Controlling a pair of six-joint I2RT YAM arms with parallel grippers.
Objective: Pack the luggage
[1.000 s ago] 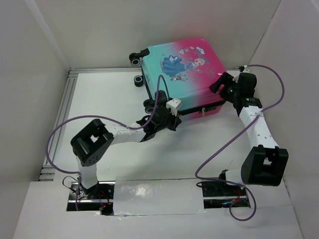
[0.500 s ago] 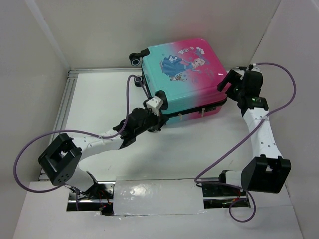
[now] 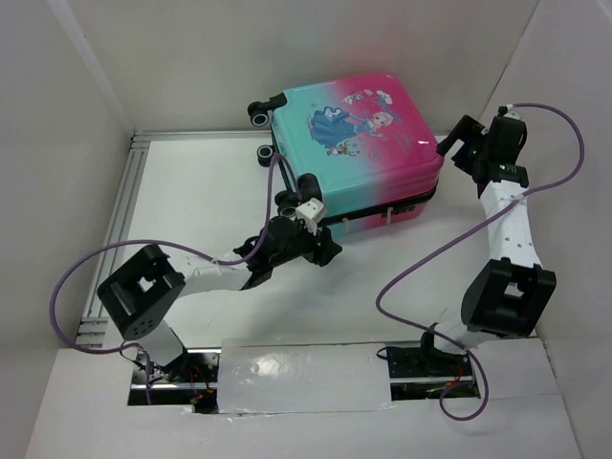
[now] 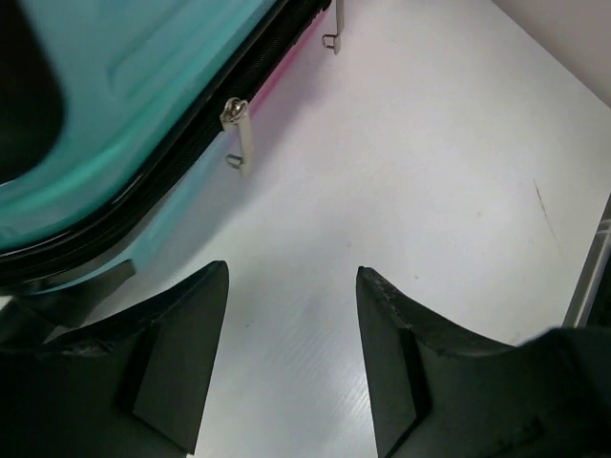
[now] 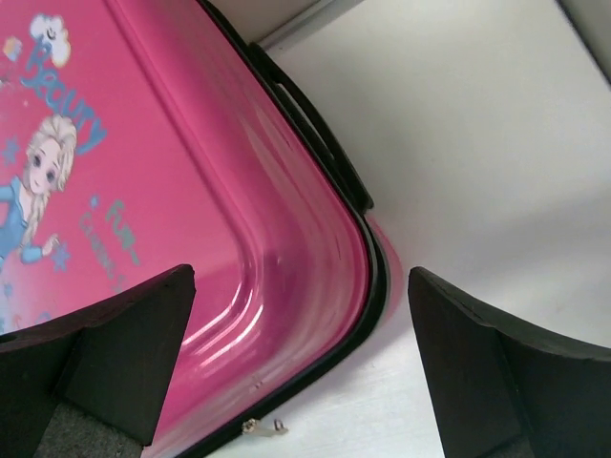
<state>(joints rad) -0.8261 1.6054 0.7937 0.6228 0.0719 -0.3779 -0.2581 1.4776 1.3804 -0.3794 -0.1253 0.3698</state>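
Far across the desk [image 3: 402,277], the luggage [image 3: 349,158], closed, printed shell upward, black wheels [image 3: 260,113] at its left end, pink end toward the right. Just beside its near teal edge, the left gripper [image 3: 320,251], jaws released and spread over bare desk, holding nothing; in the left wrist view, two metal zipper pulls [image 4: 239,134] hanging from the black zip line just ahead of the fingers [image 4: 181,363]. At the pink right corner, the right gripper [image 3: 455,143], jaws released wide, gripping nothing, the rounded corner and black side handle [image 5: 315,134] seen between and beyond them
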